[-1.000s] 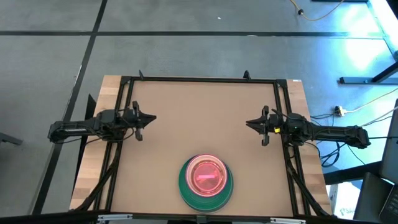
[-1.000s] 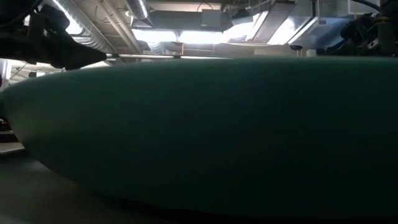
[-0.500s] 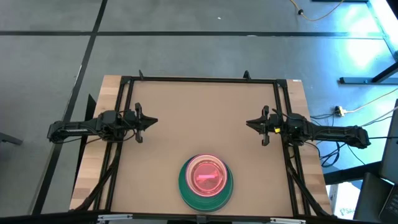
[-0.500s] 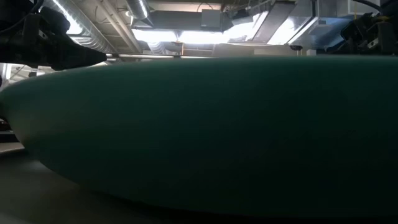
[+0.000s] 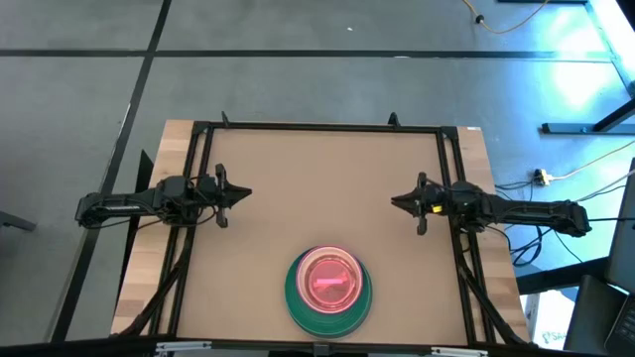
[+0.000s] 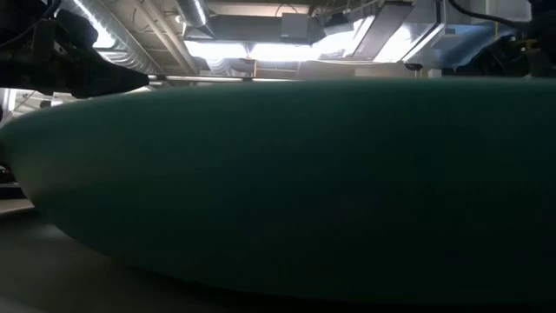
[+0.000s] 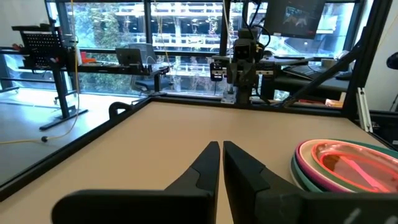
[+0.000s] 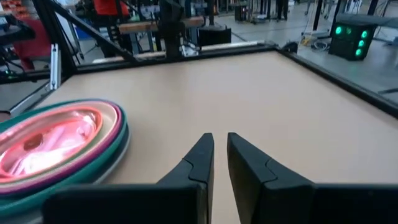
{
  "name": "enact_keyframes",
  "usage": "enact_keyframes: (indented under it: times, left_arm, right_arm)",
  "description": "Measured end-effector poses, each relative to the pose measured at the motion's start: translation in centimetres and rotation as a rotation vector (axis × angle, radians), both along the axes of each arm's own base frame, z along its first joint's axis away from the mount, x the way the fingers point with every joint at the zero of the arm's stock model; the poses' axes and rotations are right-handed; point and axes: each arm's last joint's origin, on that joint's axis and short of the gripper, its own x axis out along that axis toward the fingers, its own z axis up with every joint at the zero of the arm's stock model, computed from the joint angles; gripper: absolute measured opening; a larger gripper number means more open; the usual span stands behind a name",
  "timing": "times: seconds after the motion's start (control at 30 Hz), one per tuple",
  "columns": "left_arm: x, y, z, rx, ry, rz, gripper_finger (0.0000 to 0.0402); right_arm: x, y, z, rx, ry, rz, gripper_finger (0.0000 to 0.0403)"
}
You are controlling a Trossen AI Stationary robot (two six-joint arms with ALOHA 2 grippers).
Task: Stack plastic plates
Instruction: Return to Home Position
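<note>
The plastic plates stand in one stack (image 5: pixel 328 290) at the near edge of the desk (image 5: pixel 327 169), midway between the two arms. A large teal plate (image 5: pixel 291 297) lies at the bottom, pink and pale rims show above it, and a translucent red plate (image 5: pixel 329 278) sits on top.

The left hand (image 5: pixel 244 192) hangs over the desk's left side and the right hand (image 5: pixel 396 200) over its right side. They point at each other and are well apart from the stack. Each wrist view shows its own fingers drawn almost together with only a thin slit between them, and nothing is held in either.

A black frame rail (image 5: pixel 317 127) runs around the tan desk top. On the grey floor to the right lie a yellow cable (image 5: pixel 516 20) and a plug strip (image 5: pixel 542 177). From table height the teal plate fills nearly the whole view, and only ceiling ducts, lights and parts of the two arms show above its rim. Beyond the desk, the right wrist view shows a dark box with green lights (image 8: pixel 349 30).
</note>
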Motion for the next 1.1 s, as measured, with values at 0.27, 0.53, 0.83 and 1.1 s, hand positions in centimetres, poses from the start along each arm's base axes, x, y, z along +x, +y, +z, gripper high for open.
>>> enact_keyframes:
  times: [0.27, 0.53, 0.83, 1.1]
  left_arm:
    - [0.00, 0.00, 0.01, 0.000, -0.001, 0.000, 0.0015]
    - [0.00, 0.00, 0.01, 0.001, -0.001, 0.001, 0.0015]
    - [0.00, 0.00, 0.01, 0.001, -0.001, 0.001, 0.0015]
    - [0.00, 0.00, 0.01, 0.001, -0.001, 0.001, 0.0015]
  right_arm:
    - [-0.07, 0.01, -0.43, 0.006, 0.045, 0.000, 0.0040]
    - [-0.08, 0.01, -0.51, 0.007, 0.053, 0.000, 0.0040]
    - [-0.09, 0.01, -0.51, 0.008, 0.054, 0.000, 0.0040]
    - [-0.09, 0.01, -0.51, 0.008, 0.055, 0.000, 0.0040]
